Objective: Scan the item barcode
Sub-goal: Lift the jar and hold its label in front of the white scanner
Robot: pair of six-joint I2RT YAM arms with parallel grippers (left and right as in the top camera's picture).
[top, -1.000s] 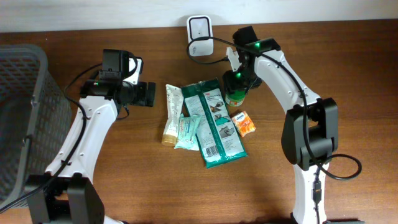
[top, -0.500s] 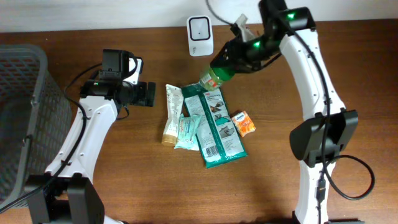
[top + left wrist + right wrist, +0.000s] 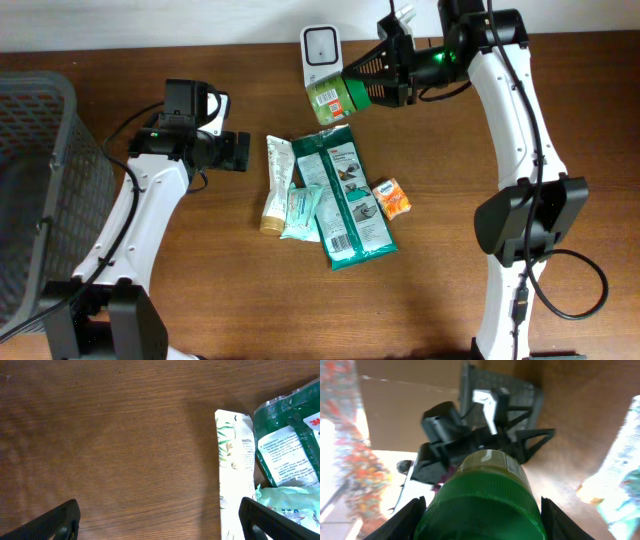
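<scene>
The green plastic bottle [image 3: 338,94] with a pale yellow-green label is held on its side in the air at the upper middle of the overhead frame, just below the small white box-shaped scanner [image 3: 320,45]. Its barcode patch faces up toward the camera. The bottle looks rigid, round and glossy. I judge it fairly light and hard enough to take a firm squeeze, though it could roll or slip between flat pads. The best hold is across the plain green lid, clear of the label, so the code stays uncovered.

The right end effector [image 3: 378,78] is clamped on that green end, with a finger [image 3: 407,517] on each flank in the wrist view.

Lower down, on the brown wooden surface [image 3: 200,270], lie a dark green flat packet [image 3: 348,200], a white squeeze tube [image 3: 277,185], a pale teal sachet [image 3: 300,212] and a small orange packet [image 3: 392,198]. At middle left the left end effector [image 3: 236,150] hangs with jaws spread wide, holding nothing. A grey mesh basket [image 3: 30,180] fills the left edge.
</scene>
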